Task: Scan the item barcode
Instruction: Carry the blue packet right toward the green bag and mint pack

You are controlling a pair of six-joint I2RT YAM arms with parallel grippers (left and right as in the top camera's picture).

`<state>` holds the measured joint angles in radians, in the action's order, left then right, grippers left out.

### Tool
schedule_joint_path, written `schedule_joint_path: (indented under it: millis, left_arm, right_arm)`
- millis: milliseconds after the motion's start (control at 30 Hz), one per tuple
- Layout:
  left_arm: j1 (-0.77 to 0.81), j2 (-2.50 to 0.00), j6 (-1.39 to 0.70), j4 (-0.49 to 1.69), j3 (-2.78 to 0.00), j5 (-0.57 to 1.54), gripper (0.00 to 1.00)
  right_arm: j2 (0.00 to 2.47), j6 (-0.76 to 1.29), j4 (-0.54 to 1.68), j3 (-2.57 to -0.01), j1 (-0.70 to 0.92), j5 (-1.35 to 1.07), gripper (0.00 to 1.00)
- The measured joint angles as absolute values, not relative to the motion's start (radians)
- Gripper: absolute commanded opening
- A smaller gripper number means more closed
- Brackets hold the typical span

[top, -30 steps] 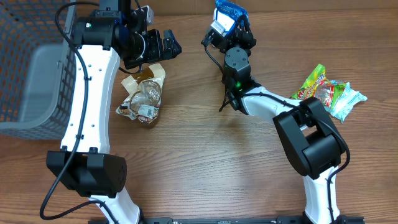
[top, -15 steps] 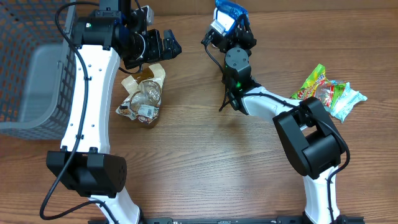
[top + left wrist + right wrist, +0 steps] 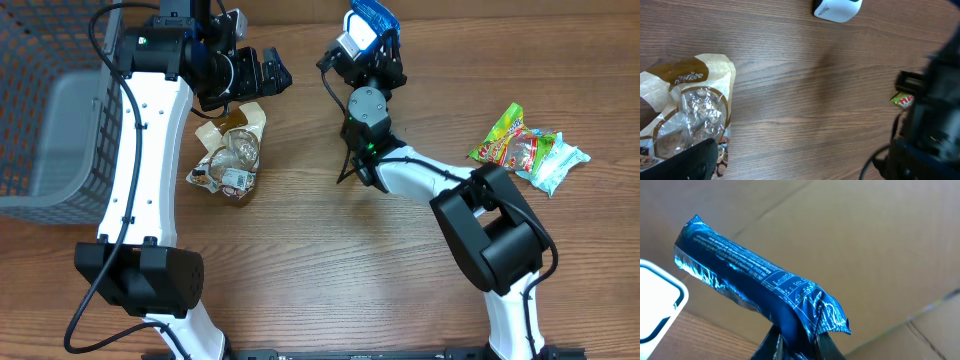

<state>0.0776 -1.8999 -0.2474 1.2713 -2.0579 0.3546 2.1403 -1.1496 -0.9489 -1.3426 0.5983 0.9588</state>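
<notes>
Right jaws: clamped on the lower end of the blue foil packet [image 3: 760, 285], with the right gripper [image 3: 796, 342] raised at the table's far side.
Left jaws: spread wide, with the left gripper [image 3: 268, 70] near the brown snack bag [image 3: 230, 150].
Packet: tilted, printed side facing the wrist camera, beside a white device [image 3: 655, 310].

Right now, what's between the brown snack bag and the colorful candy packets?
Only the right arm, crossing bare table, in the overhead view.

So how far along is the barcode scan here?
Done: the right claw is shut on the blue packet, lifted off the table. In hand: moving it away from the white device. Left: putting the packet down; it has been held at the white device.
</notes>
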Motion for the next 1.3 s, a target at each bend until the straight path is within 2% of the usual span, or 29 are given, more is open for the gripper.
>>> schedule_joint_path:
  millis: [200, 433, 567, 733, 800, 1067, 1300]
  left_arm:
    - [0.078, -1.9, -0.247, 1.272, -2.058, 0.355, 1.0]
    - [0.078, -1.9, -0.247, 1.271, -2.058, 0.355, 1.0]
    - [0.078, -1.9, -0.247, 1.271, -2.058, 0.355, 1.0]
    - [0.078, -1.9, -0.247, 1.271, -2.058, 0.355, 1.0]
    - [0.078, -1.9, -0.247, 1.271, -2.058, 0.355, 1.0]
    - [0.078, -1.9, -0.247, 1.272, -2.058, 0.355, 1.0]
    - [0.078, -1.9, -0.247, 1.272, -2.058, 0.355, 1.0]
  right_arm:
    - [1.984, -1.092, -0.949, -1.343, 0.587, 1.1, 0.04]
    - [1.747, -1.069, -0.958, -1.343, 0.485, 1.358, 0.04]
    - [1.702, -1.089, -0.958, -1.332, 0.403, 1.494, 0.04]
    - [1.7, -1.129, -0.974, -1.234, 0.374, 1.552, 0.03]
    - [1.701, -1.139, -1.026, -1.182, 0.374, 1.562, 0.03]
    - [1.701, -1.291, -1.52, -0.902, 0.376, 1.586, 0.03]
    - [1.692, -1.343, -1.526, -0.814, 0.407, 1.596, 0.03]
